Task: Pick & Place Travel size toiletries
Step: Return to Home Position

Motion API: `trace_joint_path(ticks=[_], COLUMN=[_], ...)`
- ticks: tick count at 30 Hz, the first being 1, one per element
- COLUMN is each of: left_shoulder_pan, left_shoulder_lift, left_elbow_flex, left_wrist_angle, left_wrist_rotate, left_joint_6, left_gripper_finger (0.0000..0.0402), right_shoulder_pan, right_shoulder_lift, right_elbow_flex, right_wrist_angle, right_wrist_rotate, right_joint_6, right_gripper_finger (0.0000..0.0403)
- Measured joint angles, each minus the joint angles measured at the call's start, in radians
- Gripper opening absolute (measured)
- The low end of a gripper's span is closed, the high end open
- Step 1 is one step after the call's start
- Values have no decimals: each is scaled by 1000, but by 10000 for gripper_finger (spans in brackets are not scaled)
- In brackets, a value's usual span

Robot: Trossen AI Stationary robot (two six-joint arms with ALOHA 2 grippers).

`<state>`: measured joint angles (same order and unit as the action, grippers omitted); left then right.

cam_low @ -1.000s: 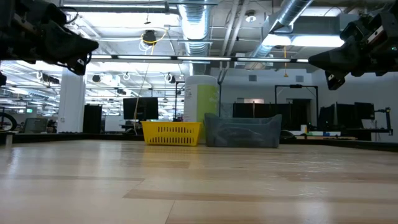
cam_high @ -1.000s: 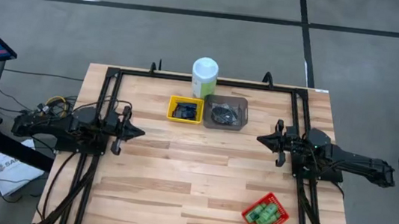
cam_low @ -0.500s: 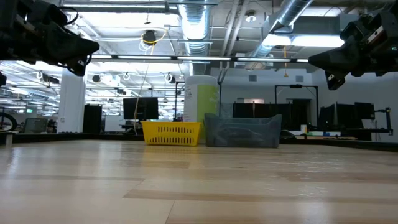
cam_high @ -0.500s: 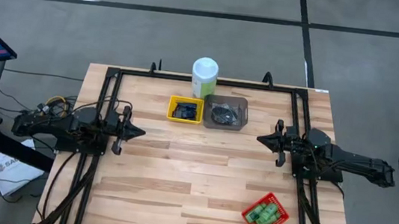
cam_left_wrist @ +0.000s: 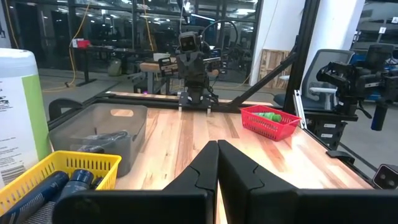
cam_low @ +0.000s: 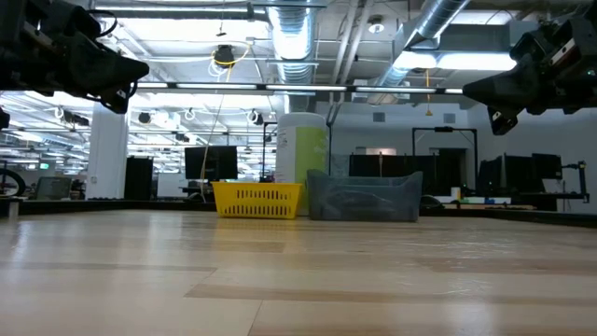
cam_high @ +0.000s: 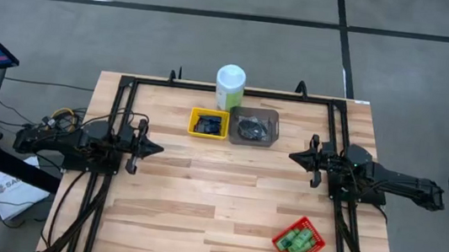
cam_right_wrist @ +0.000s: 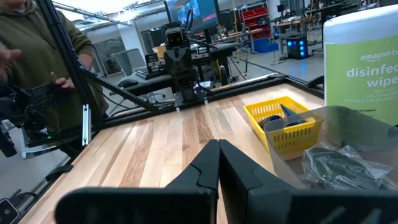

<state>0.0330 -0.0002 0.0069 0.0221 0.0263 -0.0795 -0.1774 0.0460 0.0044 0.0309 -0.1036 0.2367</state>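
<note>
Bright green bottles [cam_high: 297,240] lie in the red tray [cam_high: 286,233] near the table's near right corner; the left wrist view shows one green bottle [cam_left_wrist: 268,115] in that red tray [cam_left_wrist: 249,120]. Dark blue tubes [cam_high: 207,125] fill the yellow tray [cam_high: 193,122]; these blue tubes [cam_left_wrist: 59,186] also show in the left wrist view. Dark grey items [cam_high: 249,129] sit in the grey tray [cam_high: 273,128]. My left gripper [cam_high: 159,147] hovers shut at the table's left side. My right gripper [cam_high: 292,157] hovers shut at the right side. Both are above the table, touching nothing.
A tall pale green canister with a white lid [cam_high: 230,86] stands behind the yellow and grey trays at the far edge. A black frame [cam_high: 237,93] runs along the table's sides. Bare wood [cam_high: 217,193] lies between the arms. A person [cam_right_wrist: 37,68] stands beyond the table's left side.
</note>
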Motion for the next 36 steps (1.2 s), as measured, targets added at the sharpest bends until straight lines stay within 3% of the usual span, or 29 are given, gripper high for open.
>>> trace_joint_path(ticks=[36], left_shoulder_pan=[0], left_shoulder_lift=[1], left_elbow_flex=[-1], left_wrist_angle=[30], left_wrist_rotate=[0], left_joint_6=[0], left_gripper_finger=[0], right_shoulder_pan=[0], right_shoulder_lift=[0], right_elbow_flex=[0], right_wrist_angle=[0], right_wrist_rotate=[-1], right_joint_6=[0], right_gripper_finger=[0])
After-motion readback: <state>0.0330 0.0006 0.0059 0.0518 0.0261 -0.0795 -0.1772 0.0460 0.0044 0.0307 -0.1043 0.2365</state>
